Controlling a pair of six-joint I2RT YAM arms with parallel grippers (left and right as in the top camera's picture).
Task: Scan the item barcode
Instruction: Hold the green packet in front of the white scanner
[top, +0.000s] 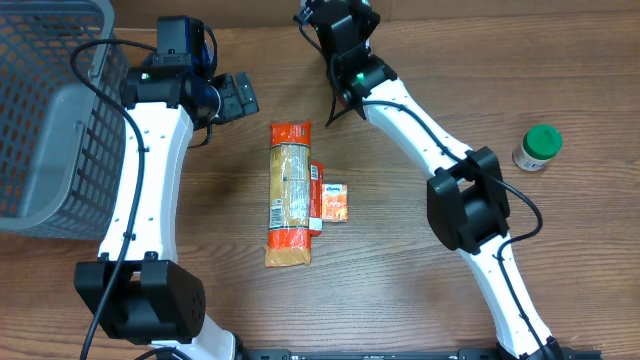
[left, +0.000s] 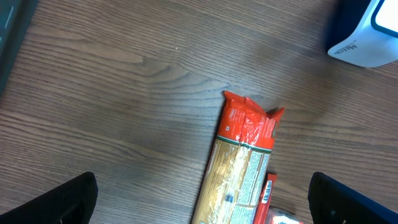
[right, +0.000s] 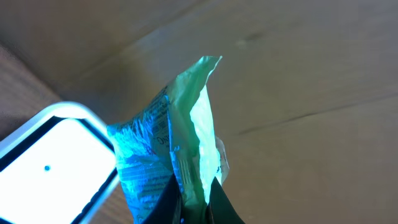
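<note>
My right gripper (right: 196, 193) is shut on the edge of a thin crinkled packet (right: 180, 124), the item, which stands up between the fingers and glows green and cyan. The scanner (right: 56, 155) with its bright white window sits just left of the packet; the barcode does not show here. In the overhead view the right gripper (top: 345, 40) is at the table's far edge. My left gripper (top: 235, 97) is wide open with nothing between its fingers, hovering over the orange end of a long pasta packet (left: 239, 162). The scanner (left: 367, 34) shows at the upper right of the left wrist view.
The pasta packet (top: 291, 190) lies lengthwise mid-table with a thin red pack (top: 317, 195) and a small orange box (top: 335, 202) against its right side. A grey mesh basket (top: 50, 110) fills the left. A green-lidded jar (top: 538, 147) stands at the right.
</note>
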